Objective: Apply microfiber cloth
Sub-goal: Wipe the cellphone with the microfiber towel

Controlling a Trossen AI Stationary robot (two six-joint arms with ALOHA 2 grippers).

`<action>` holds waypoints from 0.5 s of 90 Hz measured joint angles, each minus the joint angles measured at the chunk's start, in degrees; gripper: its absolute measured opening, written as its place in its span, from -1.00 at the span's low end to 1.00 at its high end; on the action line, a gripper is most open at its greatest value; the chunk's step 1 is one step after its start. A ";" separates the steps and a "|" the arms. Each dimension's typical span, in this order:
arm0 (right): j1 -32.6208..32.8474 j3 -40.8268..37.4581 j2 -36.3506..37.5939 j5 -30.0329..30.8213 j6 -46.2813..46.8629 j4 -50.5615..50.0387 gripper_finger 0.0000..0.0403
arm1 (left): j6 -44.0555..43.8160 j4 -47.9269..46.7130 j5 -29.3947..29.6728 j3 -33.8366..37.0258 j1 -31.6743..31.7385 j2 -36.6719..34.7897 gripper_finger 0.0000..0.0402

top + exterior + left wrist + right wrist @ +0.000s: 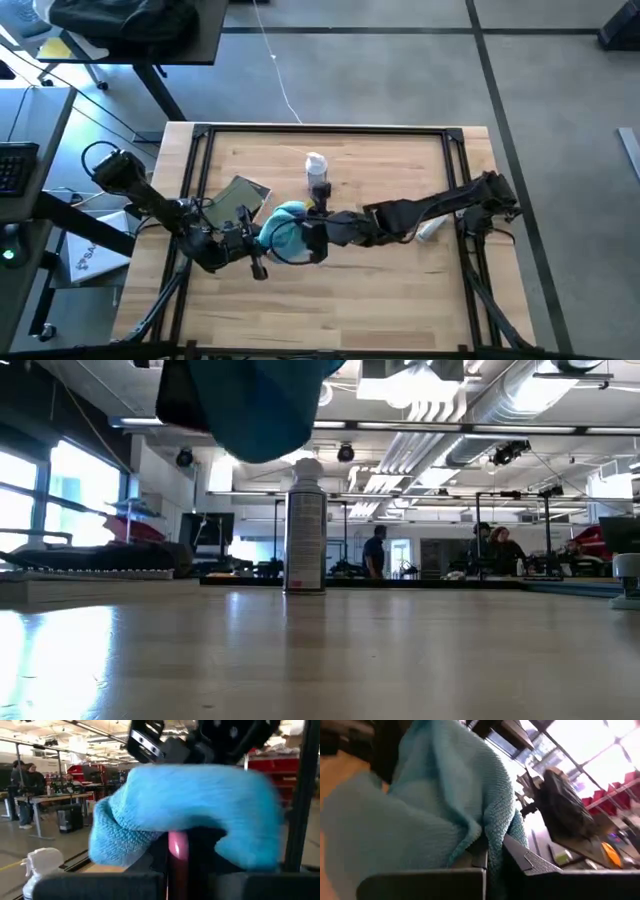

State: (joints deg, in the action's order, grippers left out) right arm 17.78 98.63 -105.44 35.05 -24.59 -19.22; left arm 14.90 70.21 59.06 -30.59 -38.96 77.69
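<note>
Starting at the table's left side in the high view, the left arm is reaching in toward the middle, its left gripper (252, 243) sitting just beside the olive-green notebook (238, 199) and right up against the bunched cloth; its own wrist view is showing a pink object (178, 844) rising between its fingers, so it seems to be clamping that object, though what it is cannot be told. Draped over that object, and hanging above the table rather than lying on it, is the microfiber cloth (284, 228) — the low view is catching its dark turquoise underside up in the air, nearer the camera than the upright spray bottle (305, 526). Further right, the right arm is stretching across from the right edge, and the right gripper (312, 238) is pinching a fold of the cloth between its fingers, as its wrist view is suggesting. A small white thing (430, 229) is lying under that arm. The step in hand looks like the wiping itself: cloth meeting the held object. Next, the right gripper would need to be rubbing along it while the left is keeping it steady.
</note>
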 joint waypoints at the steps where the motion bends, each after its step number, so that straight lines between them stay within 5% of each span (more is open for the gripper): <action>1: 0.05 0.00 0.09 0.16 0.19 -0.34 -1.00 | -0.50 0.00 -0.01 0.00 -0.01 -0.20 -0.94; 27: 3.06 -0.05 0.55 -0.64 12.16 -14.69 -1.00 | -19.71 -7.50 3.44 0.00 -1.92 -5.60 -0.94; 45: 8.80 -0.13 -0.61 9.10 12.73 -16.67 -1.00 | -28.81 -14.56 2.74 0.00 -2.11 -7.89 -0.94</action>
State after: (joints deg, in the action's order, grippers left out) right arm 26.59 98.50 -106.06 44.16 -11.86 -35.89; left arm -13.91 55.65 61.79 -30.59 -41.07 69.80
